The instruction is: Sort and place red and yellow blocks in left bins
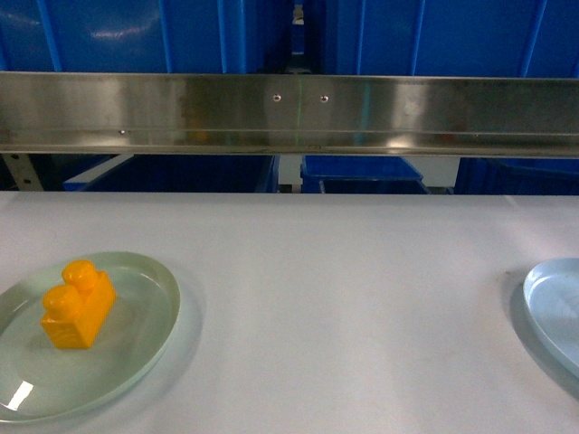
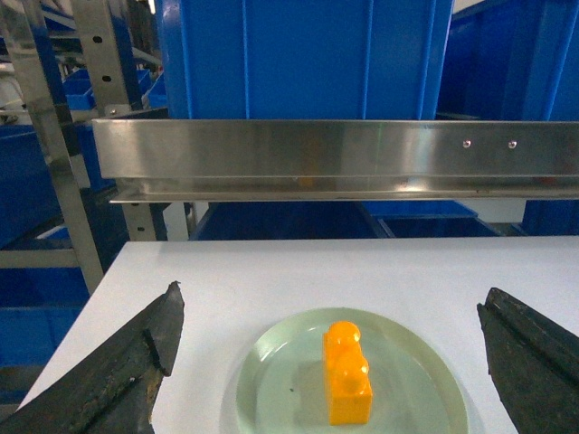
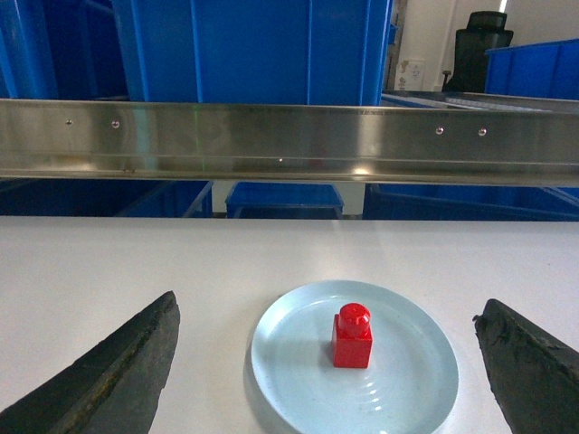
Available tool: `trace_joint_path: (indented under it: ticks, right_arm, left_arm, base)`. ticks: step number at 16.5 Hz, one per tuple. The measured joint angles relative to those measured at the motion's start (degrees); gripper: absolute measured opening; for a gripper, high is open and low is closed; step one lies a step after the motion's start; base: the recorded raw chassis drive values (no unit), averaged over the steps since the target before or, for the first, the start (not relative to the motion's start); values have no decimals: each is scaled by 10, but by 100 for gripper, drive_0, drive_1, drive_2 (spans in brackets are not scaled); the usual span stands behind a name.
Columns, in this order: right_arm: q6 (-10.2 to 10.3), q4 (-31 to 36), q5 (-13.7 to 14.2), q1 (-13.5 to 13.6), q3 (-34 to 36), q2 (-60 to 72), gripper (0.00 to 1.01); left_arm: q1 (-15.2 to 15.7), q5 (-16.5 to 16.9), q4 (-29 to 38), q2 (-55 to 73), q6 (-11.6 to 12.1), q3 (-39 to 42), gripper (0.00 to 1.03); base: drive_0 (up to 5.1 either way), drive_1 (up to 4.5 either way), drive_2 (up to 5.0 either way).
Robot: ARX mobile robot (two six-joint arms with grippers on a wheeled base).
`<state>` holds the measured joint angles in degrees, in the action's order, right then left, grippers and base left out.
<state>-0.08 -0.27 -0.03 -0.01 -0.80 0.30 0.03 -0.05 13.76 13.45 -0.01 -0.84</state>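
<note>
A yellow-orange block (image 1: 77, 307) with two studs lies on a pale green plate (image 1: 136, 357) at the table's front left. In the left wrist view, my left gripper (image 2: 331, 298) hangs open above and short of that block (image 2: 346, 375), its dark fingers (image 2: 136, 362) spread wider than the plate (image 2: 280, 389). A red block (image 3: 352, 336) with a single stud stands on a pale blue plate (image 3: 289, 362), with my right gripper (image 3: 327, 305) open and wide around it, touching nothing. Large blue bins (image 1: 118, 36) stand behind the table. Neither gripper shows in the head view.
A steel rail (image 1: 289, 113) runs across the far edge of the white table, in front of the blue crates (image 1: 434, 36). Only the edge of the pale blue plate (image 1: 556, 307) shows at the right of the head view. A metal rack upright (image 2: 54, 154) stands at the left.
</note>
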Motion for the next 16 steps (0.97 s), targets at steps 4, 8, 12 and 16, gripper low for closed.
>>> trace_joint_path:
  ticks: [4, 8, 12, 16]
  right_arm:
    - [0, 0, 0, 0, 0, 0, 98]
    - [0, 0, 0, 0, 0, 0, 98]
    - [0, 0, 0, 0, 0, 0, 98]
    - [0, 0, 0, 0, 0, 0, 98]
  left_arm:
    - [0, 0, 0, 0, 0, 0, 98]
    - [0, 0, 0, 0, 0, 0, 98]
    - [0, 0, 0, 0, 0, 0, 98]
    - [0, 0, 0, 0, 0, 0, 98]
  base:
    - [0, 0, 0]
    - [0, 0, 0]
    - [0, 0, 0]
    - [0, 0, 0]
